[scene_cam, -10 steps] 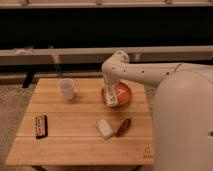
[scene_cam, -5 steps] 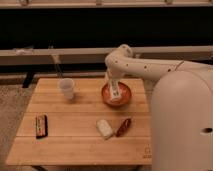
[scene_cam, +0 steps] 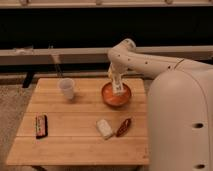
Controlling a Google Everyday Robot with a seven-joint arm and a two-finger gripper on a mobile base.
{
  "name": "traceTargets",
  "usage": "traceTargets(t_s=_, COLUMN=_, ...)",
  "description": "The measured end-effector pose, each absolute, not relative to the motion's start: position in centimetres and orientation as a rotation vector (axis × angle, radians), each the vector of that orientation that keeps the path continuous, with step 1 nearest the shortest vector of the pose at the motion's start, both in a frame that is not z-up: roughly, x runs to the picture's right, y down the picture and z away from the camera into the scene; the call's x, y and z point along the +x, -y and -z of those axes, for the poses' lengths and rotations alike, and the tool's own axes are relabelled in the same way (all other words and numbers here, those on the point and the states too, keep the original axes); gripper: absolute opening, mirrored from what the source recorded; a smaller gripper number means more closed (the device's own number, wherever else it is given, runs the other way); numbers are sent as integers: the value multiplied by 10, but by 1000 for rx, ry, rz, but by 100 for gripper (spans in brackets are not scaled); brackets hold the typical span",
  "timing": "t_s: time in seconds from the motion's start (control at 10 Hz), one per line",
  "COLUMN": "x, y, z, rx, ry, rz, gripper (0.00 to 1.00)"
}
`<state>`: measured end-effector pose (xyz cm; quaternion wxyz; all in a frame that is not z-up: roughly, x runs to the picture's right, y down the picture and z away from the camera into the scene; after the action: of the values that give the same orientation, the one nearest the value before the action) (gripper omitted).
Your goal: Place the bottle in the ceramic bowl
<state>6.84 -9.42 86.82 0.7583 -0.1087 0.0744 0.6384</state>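
Observation:
The orange-red ceramic bowl (scene_cam: 116,97) sits on the wooden table (scene_cam: 75,145), at the back right. My gripper (scene_cam: 116,79) hangs straight over the bowl, reaching in from the right. It is shut on the cream-white bottle (scene_cam: 118,86) and holds it upright. The bottle's lower end is inside the bowl's rim. I cannot tell whether it touches the bowl's bottom.
A white cup (scene_cam: 66,88) stands left of the bowl. A whitish block (scene_cam: 104,128) and a dark reddish packet (scene_cam: 123,127) lie in front of the bowl. A dark bar (scene_cam: 41,125) lies at the front left. My white body (scene_cam: 180,120) fills the right side.
The gripper has moved from the bowl's left rim to over its middle and has risen a little. The bottle has turned more upright.

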Motion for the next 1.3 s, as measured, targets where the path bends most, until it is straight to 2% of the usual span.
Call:
traceTargets(t_s=0.2, x=60, y=86, z=-864, rx=-240, ry=-156, rz=-1384, gripper=25)
traceTargets(t_s=0.3, x=60, y=85, z=-863, rx=-238, ry=-157, rz=-1385, gripper=32)
traceTargets(t_s=0.4, x=60, y=89, z=-864, rx=-236, ry=-152, rz=-1386, gripper=45)
traceTargets(t_s=0.6, x=61, y=91, z=-867, rx=-236, ry=-152, rz=-1382, gripper=63)
traceTargets(t_s=0.9, x=57, y=90, z=-864, rx=-232, ry=-147, rz=-1384, gripper=95)
traceTargets(t_s=1.0, x=57, y=92, z=-865, rx=-231, ry=-145, rz=-1382, gripper=99)
traceTargets(t_s=1.3, x=56, y=90, z=-865, rx=-228, ry=-143, rz=-1380, gripper=99)
